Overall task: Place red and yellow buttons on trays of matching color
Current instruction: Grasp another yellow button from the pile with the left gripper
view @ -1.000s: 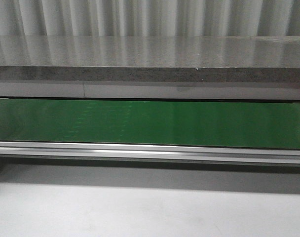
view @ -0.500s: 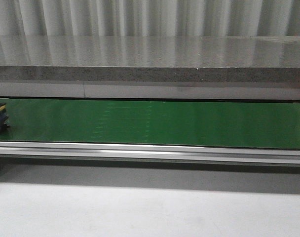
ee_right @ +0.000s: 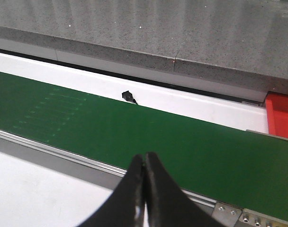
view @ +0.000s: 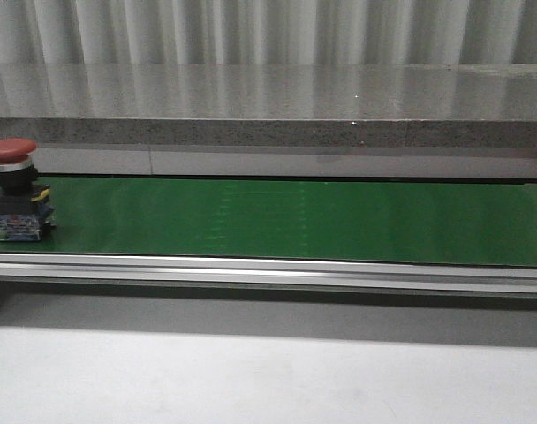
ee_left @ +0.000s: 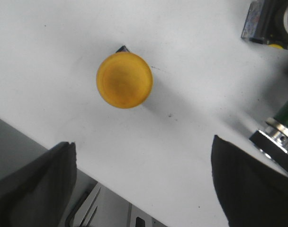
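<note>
A red button (view: pixel 14 187) with a dark base stands upright on the green conveyor belt (view: pixel 295 219) at the far left of the front view. In the left wrist view a yellow button (ee_left: pixel 124 80) stands on a white surface (ee_left: pixel 191 118), seen from above, and part of another button (ee_left: pixel 272 21) with a red edge lies at the frame's corner. My left gripper (ee_left: pixel 143 182) hangs open above that surface, apart from the yellow button. My right gripper (ee_right: pixel 145 161) is shut with nothing in it, over the belt's near rail. A red tray (ee_right: pixel 281 116) shows at the belt's end.
A grey stone ledge (view: pixel 268 97) runs behind the belt. An aluminium rail (view: pixel 268 269) borders its near side, with white table (view: pixel 268 380) in front. A small black part (ee_right: pixel 129 97) sits at the belt's far edge. A green button with a metal collar shows beside the left gripper.
The red button has come into the front view from the left edge, riding rightward on the belt; earlier the belt was bare.
</note>
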### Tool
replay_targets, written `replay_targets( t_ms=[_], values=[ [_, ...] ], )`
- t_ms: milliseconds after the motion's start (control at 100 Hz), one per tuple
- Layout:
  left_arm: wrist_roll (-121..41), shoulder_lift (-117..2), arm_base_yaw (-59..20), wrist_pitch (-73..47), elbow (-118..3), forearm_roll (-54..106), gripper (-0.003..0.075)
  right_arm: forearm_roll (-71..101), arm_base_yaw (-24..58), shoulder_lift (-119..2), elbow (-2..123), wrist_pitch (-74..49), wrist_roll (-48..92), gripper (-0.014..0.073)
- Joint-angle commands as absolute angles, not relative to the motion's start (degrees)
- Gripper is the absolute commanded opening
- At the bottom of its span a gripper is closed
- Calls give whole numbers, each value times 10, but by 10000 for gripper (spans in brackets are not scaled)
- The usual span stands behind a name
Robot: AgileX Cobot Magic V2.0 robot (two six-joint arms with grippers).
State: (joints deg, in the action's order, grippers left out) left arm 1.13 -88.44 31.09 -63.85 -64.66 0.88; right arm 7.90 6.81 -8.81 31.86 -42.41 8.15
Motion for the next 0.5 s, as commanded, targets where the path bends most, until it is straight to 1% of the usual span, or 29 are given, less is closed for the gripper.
replay_targets(
  t_ms=[0,410,490],
  values=[
    [25,-889,312,-619,-659,14,554,81,68,-96,331,-385,86,-59],
    [29,-970,312,-560,-660,14,554,81,68,-96,331,-385,86,-59],
    [29,-981,312,-554,-660,14,538,81,68,-96,331,-385,86,-59]
  ],
)
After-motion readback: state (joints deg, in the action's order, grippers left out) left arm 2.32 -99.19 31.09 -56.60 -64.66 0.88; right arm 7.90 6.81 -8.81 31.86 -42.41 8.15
